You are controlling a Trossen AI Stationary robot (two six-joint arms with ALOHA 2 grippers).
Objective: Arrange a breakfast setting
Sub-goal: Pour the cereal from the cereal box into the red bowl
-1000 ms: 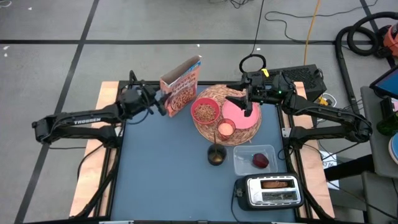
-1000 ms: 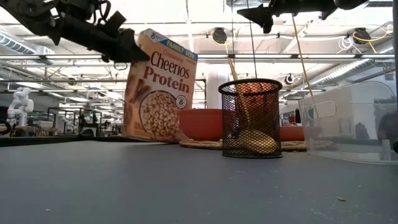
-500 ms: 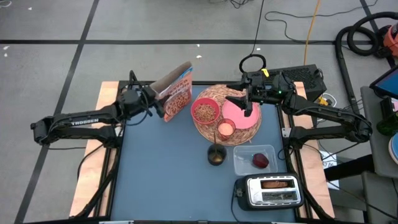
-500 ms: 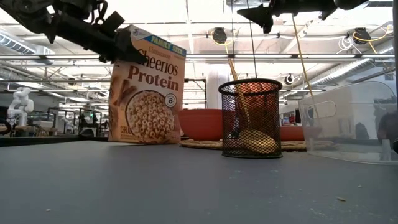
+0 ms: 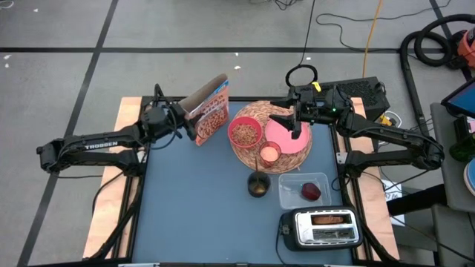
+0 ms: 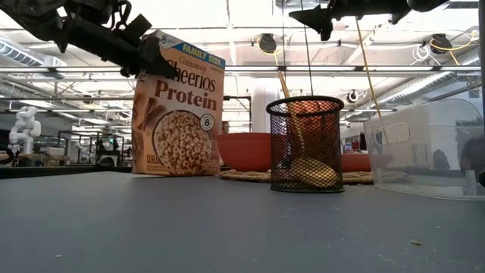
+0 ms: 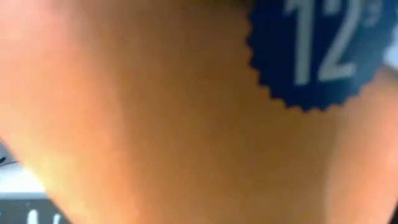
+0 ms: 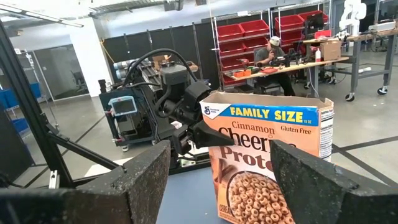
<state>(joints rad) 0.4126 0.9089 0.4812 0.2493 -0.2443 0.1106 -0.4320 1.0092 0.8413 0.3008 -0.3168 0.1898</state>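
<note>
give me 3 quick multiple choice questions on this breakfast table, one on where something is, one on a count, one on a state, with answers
1. Where does the dark red fruit lie?
A. in the clear plastic tub
B. on the pink plate
C. in the pink bowl

2. How many pink dishes sit on the wicker mat?
A. one
B. two
C. three

3. What is the left tool doing?
A. hanging open over the toaster
B. gripping the cereal box
C. resting on the table

Answers:
1 A: the fruit shows inside the clear plastic tub, off the mat.
2 C: pink bowl, pink plate and small pink cup.
3 B: it is shut on the upright cereal box; the right tool hangs open above the plate.
</note>
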